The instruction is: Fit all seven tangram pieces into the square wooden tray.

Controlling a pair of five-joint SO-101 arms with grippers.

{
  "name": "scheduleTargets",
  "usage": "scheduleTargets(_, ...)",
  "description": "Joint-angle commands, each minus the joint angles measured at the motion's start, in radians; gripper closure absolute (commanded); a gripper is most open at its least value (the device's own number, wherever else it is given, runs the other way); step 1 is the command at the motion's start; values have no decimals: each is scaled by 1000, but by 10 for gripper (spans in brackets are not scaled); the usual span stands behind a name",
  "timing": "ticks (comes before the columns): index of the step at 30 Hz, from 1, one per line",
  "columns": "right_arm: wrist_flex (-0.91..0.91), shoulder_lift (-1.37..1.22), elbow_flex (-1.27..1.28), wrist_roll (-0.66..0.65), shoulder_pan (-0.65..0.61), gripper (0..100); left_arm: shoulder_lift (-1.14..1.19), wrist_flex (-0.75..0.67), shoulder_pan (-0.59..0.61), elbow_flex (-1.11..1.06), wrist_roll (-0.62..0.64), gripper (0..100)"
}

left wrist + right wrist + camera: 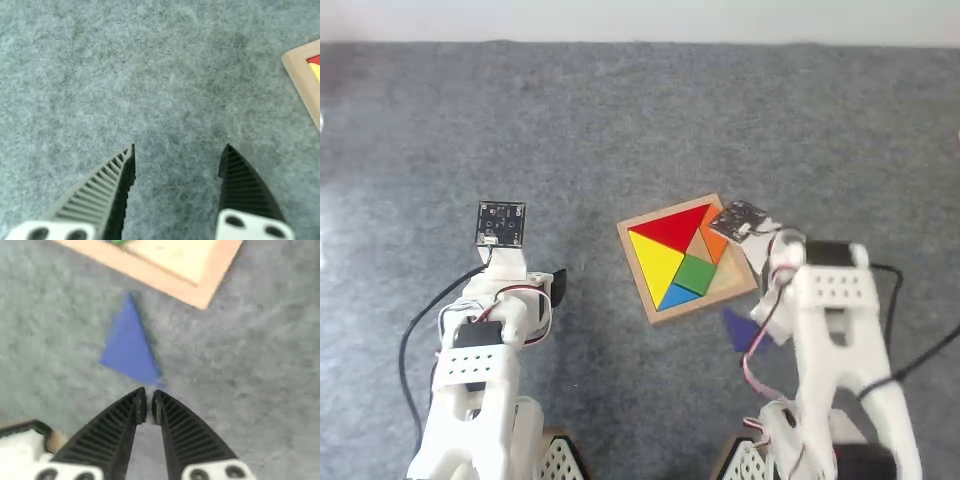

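Grey felt covers the bench (620, 120), and the tray (665, 212) sits on it turned at an angle, nearer the right arm than the left. Red (672, 228), yellow (658, 265), green (695, 272) and orange (715, 243) pieces lie inside. A patch of bare wood (735, 280) shows in the tray corner closest to the right arm.

One blue triangle (738, 326) lies on the felt, just outside that corner. In the right wrist view the triangle (129, 347) lies directly ahead of the right end effector (148, 404), between it and the tray rim (165, 282). Its long axis runs away from the fingertips, with the sharp point aimed at the rim and the broad end just beside the tips. The right jaws are pressed almost together and hold nothing.

The left end effector (180, 148) hangs with its jaws spread wide over bare felt, well apart from the triangle. A tray corner (300, 75) sits off to one side of its view.

I judge the right arm is the one placed to take this piece. Its jaws would have to spread and straddle the triangle across its narrow width. From there the gap in the tray is a short carry beyond the rim.
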State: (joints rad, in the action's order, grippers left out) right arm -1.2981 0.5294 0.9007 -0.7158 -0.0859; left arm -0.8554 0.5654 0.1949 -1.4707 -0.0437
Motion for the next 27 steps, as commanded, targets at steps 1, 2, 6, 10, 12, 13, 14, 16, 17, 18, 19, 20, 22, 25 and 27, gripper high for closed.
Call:
scheduleTargets(1,85,148,112,103,-73,968,-12,-15,-6,7,-2,732)
scheduleTargets(2,105,183,129,149,-91,967,-12,-15,-8,8,-2,732)
scheduleTargets(6,96,312,180,199,-179,894,-11,-14,-8,8,-2,732)
scheduleTargets(10,76,415,230,150,-236,869,-11,-14,-5,8,-2,732)
scheduleTargets(12,12,427,230,132,-239,864,-11,-12,-3,8,-2,732)
scheduleTargets(13,-24,412,222,77,-243,861,-11,-12,-3,8,-2,732)
scheduleTargets(14,-48,387,218,-3,-243,844,-11,-12,-3,8,-3,732)
scheduleTargets(16,-65,320,209,-77,-243,790,-11,-12,-3,8,-2,732)
scheduleTargets(17,-53,291,209,-83,-246,764,-11,-12,-3,8,-3,732)
scheduleTargets(18,-41,266,212,-92,-248,745,-11,-12,-3,8,-3,732)
scheduleTargets(19,-35,245,212,-118,-249,740,-11,-12,-3,8,-3,732)
scheduleTargets(20,-30,239,213,-140,-251,740,-11,-12,-3,8,-5,732)
scheduleTargets(22,-18,245,215,-180,-257,742,-11,-12,-3,8,-5,732)
scheduleTargets(25,33,234,219,-255,-268,738,-11,-12,-3,8,-5,732)
scheduleTargets(27,73,208,221,-273,-268,727,-11,-12,-3,8,-5,732)
